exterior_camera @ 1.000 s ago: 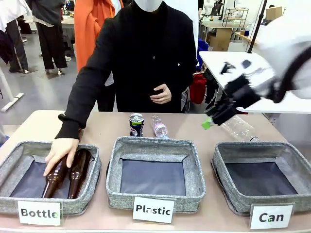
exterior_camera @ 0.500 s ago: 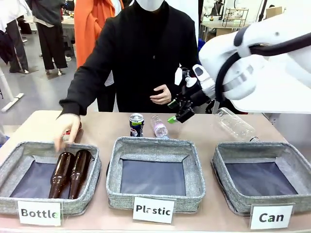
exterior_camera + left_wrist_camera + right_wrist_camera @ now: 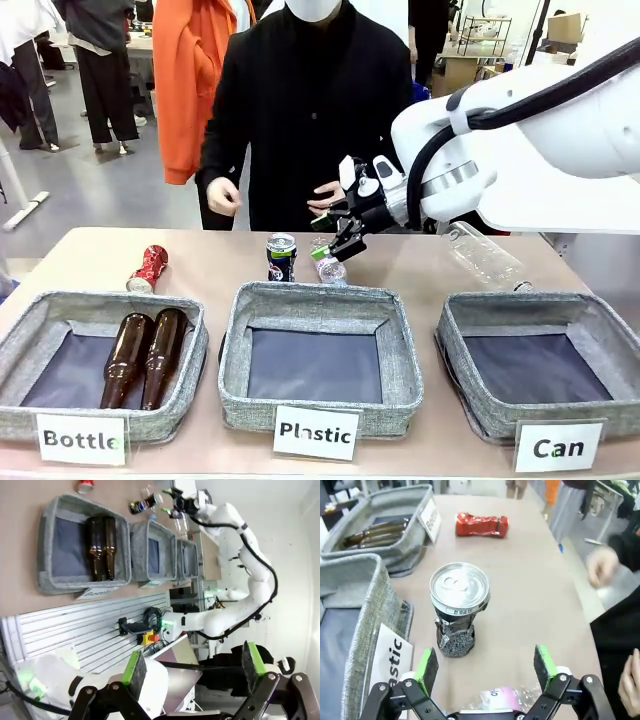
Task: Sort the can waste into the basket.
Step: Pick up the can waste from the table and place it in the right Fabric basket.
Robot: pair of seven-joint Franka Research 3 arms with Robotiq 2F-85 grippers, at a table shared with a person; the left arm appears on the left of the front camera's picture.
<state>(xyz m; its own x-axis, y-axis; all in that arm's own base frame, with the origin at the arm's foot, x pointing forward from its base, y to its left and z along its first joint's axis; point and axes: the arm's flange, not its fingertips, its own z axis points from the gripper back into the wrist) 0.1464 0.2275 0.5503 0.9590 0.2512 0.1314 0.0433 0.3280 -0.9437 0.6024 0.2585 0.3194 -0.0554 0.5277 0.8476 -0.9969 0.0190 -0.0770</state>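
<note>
Behind the far rim of the "Plastic" basket, the dark can stands upright on the surface. The right hand hovers just off it at two o'clock, fingers spread wide with nothing between them. At the can's nine o'clock the crushed red can lies on its side, the "Can" basket sits at its four o'clock with its dark lining bare, and well back from the surface the left hand hangs with fingers apart, gripping nothing.

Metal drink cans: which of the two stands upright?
The dark navy silver-topped can behind the middle grey basket; the crushed red can lies on its side.
</note>
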